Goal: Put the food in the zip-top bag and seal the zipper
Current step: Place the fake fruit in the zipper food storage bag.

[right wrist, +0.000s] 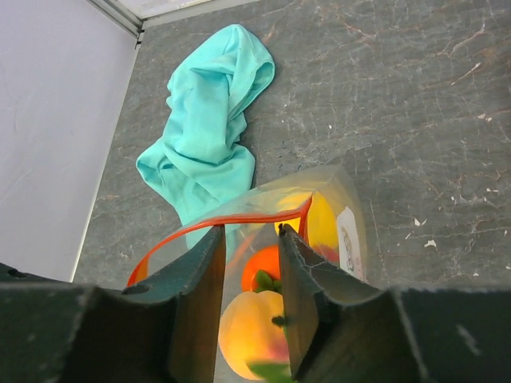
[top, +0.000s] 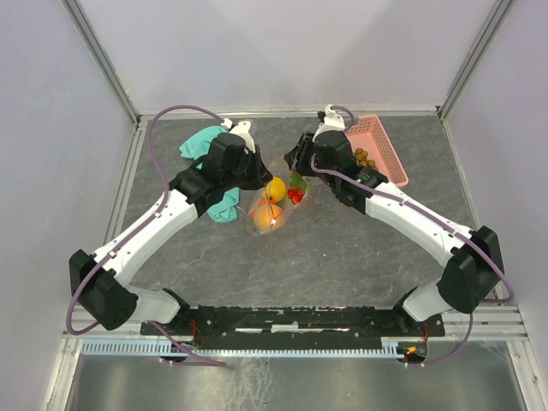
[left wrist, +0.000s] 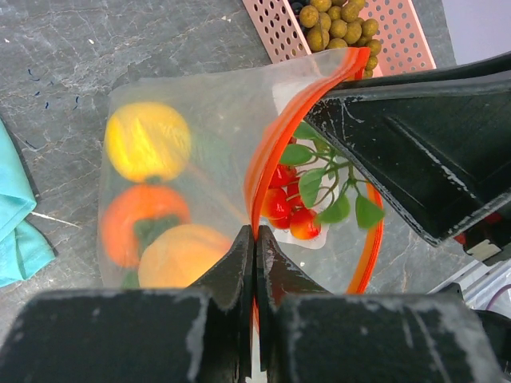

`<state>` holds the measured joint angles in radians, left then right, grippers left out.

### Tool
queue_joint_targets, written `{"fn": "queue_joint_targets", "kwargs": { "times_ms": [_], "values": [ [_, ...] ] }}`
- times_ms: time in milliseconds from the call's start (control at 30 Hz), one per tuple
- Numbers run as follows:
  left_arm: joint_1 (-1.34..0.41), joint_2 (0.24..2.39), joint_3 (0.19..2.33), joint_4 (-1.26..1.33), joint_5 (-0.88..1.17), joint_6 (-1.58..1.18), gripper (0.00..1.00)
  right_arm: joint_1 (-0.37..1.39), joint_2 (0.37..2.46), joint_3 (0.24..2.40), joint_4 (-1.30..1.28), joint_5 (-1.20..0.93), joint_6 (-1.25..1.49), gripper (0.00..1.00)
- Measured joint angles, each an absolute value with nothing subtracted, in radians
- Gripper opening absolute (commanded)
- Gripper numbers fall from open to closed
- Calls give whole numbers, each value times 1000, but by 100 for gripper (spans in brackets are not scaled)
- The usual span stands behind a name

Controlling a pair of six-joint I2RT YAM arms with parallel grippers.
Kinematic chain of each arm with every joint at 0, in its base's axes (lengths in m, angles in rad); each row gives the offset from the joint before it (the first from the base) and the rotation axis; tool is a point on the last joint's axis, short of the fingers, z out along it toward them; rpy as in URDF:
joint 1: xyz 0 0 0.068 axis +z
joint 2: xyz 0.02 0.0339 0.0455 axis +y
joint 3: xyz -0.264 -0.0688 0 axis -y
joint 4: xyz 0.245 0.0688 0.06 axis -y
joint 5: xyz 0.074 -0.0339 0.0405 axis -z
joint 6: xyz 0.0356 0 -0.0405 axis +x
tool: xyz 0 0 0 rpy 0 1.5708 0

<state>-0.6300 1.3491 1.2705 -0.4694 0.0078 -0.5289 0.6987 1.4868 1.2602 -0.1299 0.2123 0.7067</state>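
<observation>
The clear zip-top bag (top: 276,204) lies at mid-table with its mouth raised. It holds a yellow lemon (left wrist: 148,140) and two orange fruits (left wrist: 144,225). A red berry sprig with green leaves (left wrist: 291,209) sits in the open mouth. My left gripper (left wrist: 255,233) is shut on the red zipper strip (left wrist: 267,155). My right gripper (right wrist: 249,233) is open, its fingers (right wrist: 196,303) poking into the bag's mouth at the zipper (right wrist: 215,219). The brownish grape bunch (left wrist: 331,20) lies in the pink basket.
The pink slatted basket (top: 387,147) stands at the back right, behind my right arm. A teal cloth (top: 205,144) lies bunched at the back left, close to the bag, also in the right wrist view (right wrist: 207,120). Grey walls enclose the table.
</observation>
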Motion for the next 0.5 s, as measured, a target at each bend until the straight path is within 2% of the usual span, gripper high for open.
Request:
{"fn": "queue_joint_targets", "kwargs": {
  "times_ms": [167,500],
  "values": [
    [-630,1349,1271,-470,6,-529,3,699,1490,1306,-141,207,678,52],
    [-630,1349,1271,-472,1,-529,3,691,1483,1416,-241,118,524,54]
  ]
}}
